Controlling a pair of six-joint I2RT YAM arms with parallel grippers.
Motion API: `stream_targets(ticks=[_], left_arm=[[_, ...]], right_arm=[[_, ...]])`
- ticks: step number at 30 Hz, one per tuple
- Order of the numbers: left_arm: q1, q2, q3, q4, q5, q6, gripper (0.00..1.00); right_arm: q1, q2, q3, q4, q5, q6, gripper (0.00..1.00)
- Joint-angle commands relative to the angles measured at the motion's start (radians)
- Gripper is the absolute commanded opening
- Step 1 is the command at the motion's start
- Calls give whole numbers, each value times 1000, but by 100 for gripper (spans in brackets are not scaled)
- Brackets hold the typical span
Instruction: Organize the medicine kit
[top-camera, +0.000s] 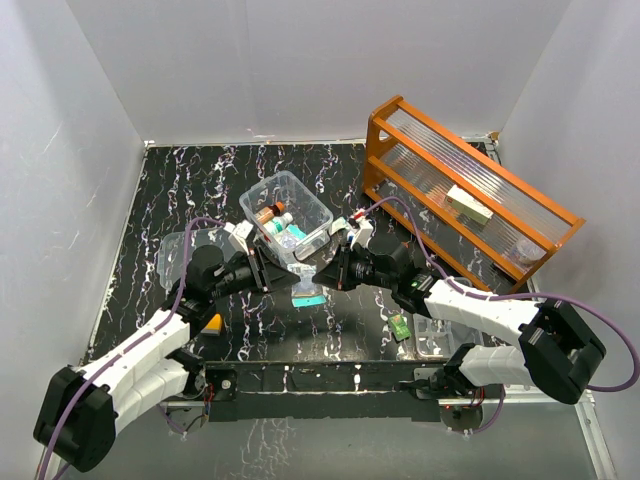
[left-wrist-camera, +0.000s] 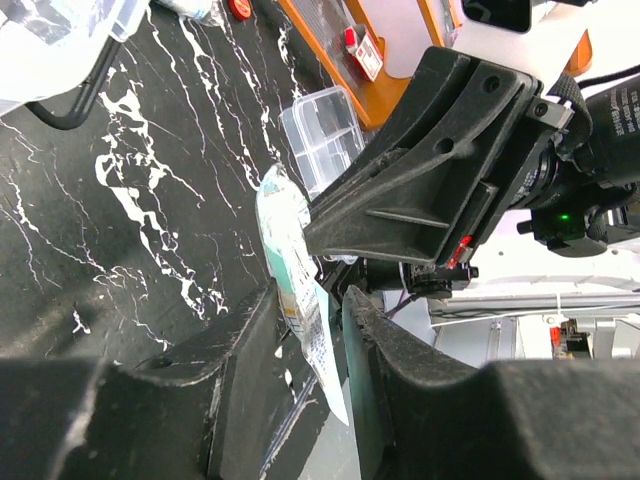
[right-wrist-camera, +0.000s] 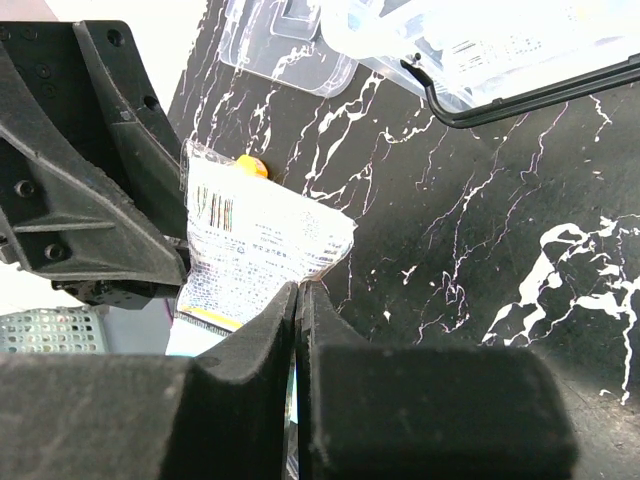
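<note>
As the right gripper (right-wrist-camera: 298, 292) pinches the sachet (top-camera: 308, 292) with closed fingers and the left gripper (left-wrist-camera: 305, 310) straddles it, grip indeterminate, the medicine kit box (top-camera: 265, 184) lies just beyond both, equally near.

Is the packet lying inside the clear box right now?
No, the packet is pinched between the left gripper and right gripper, outside the clear box.

The packet (right-wrist-camera: 262, 245) bears print too small to read — its lower edge hides behind the right gripper (right-wrist-camera: 298, 290); beyond the fingertips, the medicine kit (right-wrist-camera: 480, 40) is cropped.
</note>
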Motion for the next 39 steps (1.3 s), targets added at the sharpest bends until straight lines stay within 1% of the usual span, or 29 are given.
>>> stream_targets(ticks=[1, 4, 9, 11, 12, 13, 15, 16, 17, 18, 19, 20, 21, 22, 26, 27, 29, 31, 32, 35, 39], left_arm=[[-4, -8, -5, 44, -42, -4, 30], [-3, -2, -7, 44, -50, -2, 29], [-3, 17, 21, -19, -60, 29, 30], [-3, 18, 37, -40, -66, 43, 24], [-4, 18, 41, -49, -70, 52, 18], [-4, 16, 49, -57, -74, 58, 15], [-4, 5, 66, -78, -83, 90, 4], [-4, 0, 77, -93, -89, 109, 1], [-3, -3, 94, -113, -91, 136, 0], [-3, -2, 122, -153, -98, 174, 0], [-3, 1, 153, -198, -105, 219, 0], [-4, 9, 193, -249, -111, 260, 0], [-3, 21, 240, -307, -113, 314, 0], [-3, 40, 287, -367, -115, 365, 0], [-2, 157, 522, -623, -125, 604, 0], [-2, 195, 581, -680, -113, 675, 0], [-1, 281, 702, -795, -69, 862, 0], [-1, 361, 825, -889, -84, 981, 0], [-1, 394, 868, -915, -91, 1030, 0], [1, 514, 1004, -990, -55, 1161, 0], [17, 653, 1154, -1067, -41, 1296, 0]], right_arm=[[7, -7, 37, 76, 2, 37, 0], [6, -4, 36, 80, -5, 42, 0], [6, -9, 29, 93, 0, 52, 0], [6, -10, 23, 96, 2, 59, 0], [6, -9, 22, 99, 0, 63, 0], [6, -10, 22, 99, -1, 65, 0], [7, -11, 25, 88, 3, 68, 1], [7, -15, 26, 80, 11, 70, 9], [7, -21, 27, 71, 21, 75, 21], [6, -29, 35, 48, 32, 85, 36], [3, -41, 48, 8, 56, 96, 49], [0, -53, 65, -33, 82, 102, 57], [-3, -64, 78, -70, 99, 99, 62], [-4, -76, 92, -101, 106, 90, 64], [-9, -146, 111, -186, 128, 64, 66], [-9, -172, 102, -191, 146, 63, 66], [-11, -226, 77, -197, 192, 62, 67], [-13, -281, 58, -204, 241, 59, 68], [-14, -295, 55, -207, 246, 53, 69], [-15, -347, 57, -237, 237, 26, 69], [-14, -420, 41, -306, 292, 27, 69]])
